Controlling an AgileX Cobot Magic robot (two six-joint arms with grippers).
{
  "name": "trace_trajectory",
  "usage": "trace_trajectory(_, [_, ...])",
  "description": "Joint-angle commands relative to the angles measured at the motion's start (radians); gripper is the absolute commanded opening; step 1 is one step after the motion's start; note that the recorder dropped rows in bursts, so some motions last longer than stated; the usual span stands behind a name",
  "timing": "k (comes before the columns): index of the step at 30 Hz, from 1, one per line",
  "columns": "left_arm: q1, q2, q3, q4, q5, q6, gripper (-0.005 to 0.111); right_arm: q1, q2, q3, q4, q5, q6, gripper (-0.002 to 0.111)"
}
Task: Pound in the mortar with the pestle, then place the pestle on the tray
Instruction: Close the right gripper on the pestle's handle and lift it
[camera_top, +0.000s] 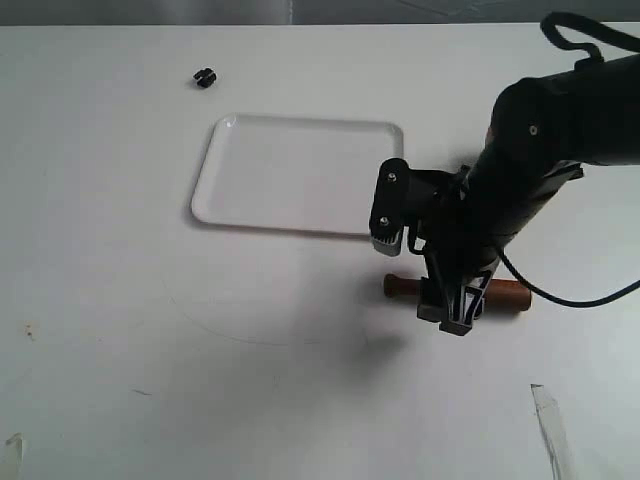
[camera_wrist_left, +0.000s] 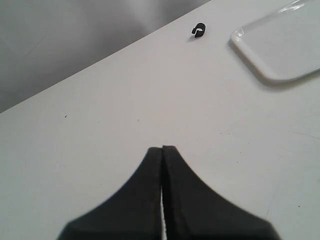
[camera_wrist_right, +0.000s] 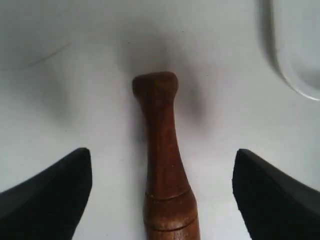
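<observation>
The reddish-brown wooden club-shaped pestle (camera_top: 505, 294) lies flat on the white table (camera_top: 120, 300), right of ctr in the exterior view. It runs approx. left-right, w/ the small knob end toward the left & the thick end toward the right. It is off the flat white rectangular plastic tray (camera_top: 290, 170) (rounded corners, low rim), which sits upper ctr. The pestle is just below the tray's lower right corner, w/ a band of bare table btwn them.

The black right end effector (camera_top: 420, 283) reaches in from the right edge on its dark arm (camera_top: 560, 120) & hangs over the pestle's mid section, hiding that part. Its fingers are spread apart, one on the tray side of the stick, the other on the lower side. In the right wrist view the pestle (camera_wrist_right: 162, 165) runs btwn the two black fingers (camera_wrist_right: 50, 195) w/ a wide gap on either side & no contact visible. The knob end points away from the cam, & a rounded tray corner (camera_wrist_right: 300, 50) shows beyond it. How high the fingers hang above the table can't be told.

The left end effector (camera_wrist_left: 163, 148) has its fingers pressed together, tips meeting, over bare table. Its view also takes in a tray corner (camera_wrist_left: 280, 45) & a small black C-shaped clip (camera_wrist_left: 199, 31).

In the exterior view that clip (camera_top: 204, 77) sits upper left, apart from the tray's upper left corner. A thin black cable (camera_top: 580, 298) loops off the arm at the right edge. A clear strip (camera_top: 552, 425) lies lower right.
</observation>
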Motion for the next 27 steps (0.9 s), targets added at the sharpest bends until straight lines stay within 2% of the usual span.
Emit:
trace_trajectory(1, [-0.008, -0.001, 0.001, -0.007, -0.003, -0.008, 0.0, 0.003, 0.013, 0.004, -0.02, -0.032, -0.001, 0.069])
trace_trajectory(6, [-0.008, -0.001, 0.001, -0.007, -0.003, -0.008, 0.0, 0.003, 0.019, 0.004, -0.02, -0.034, -0.001, 0.064])
trace_trajectory(20, [-0.008, -0.001, 0.001, -0.007, -0.003, -0.008, 0.0, 0.003, 0.082, 0.004, -0.02, -0.063, 0.006, 0.06])
trace_trajectory(22, [-0.008, -0.001, 0.001, -0.007, -0.003, -0.008, 0.0, 0.003, 0.082, 0.004, -0.02, -0.074, 0.006, 0.051])
trace_trajectory(24, [-0.008, -0.001, 0.001, -0.007, -0.003, -0.008, 0.0, 0.003, 0.08, 0.004, -0.02, -0.074, 0.006, 0.033])
trace_trajectory(27, [-0.008, -0.001, 0.001, -0.007, -0.003, -0.008, 0.0, 0.003, 0.077, 0.004, -0.02, -0.069, -0.017, 0.0])
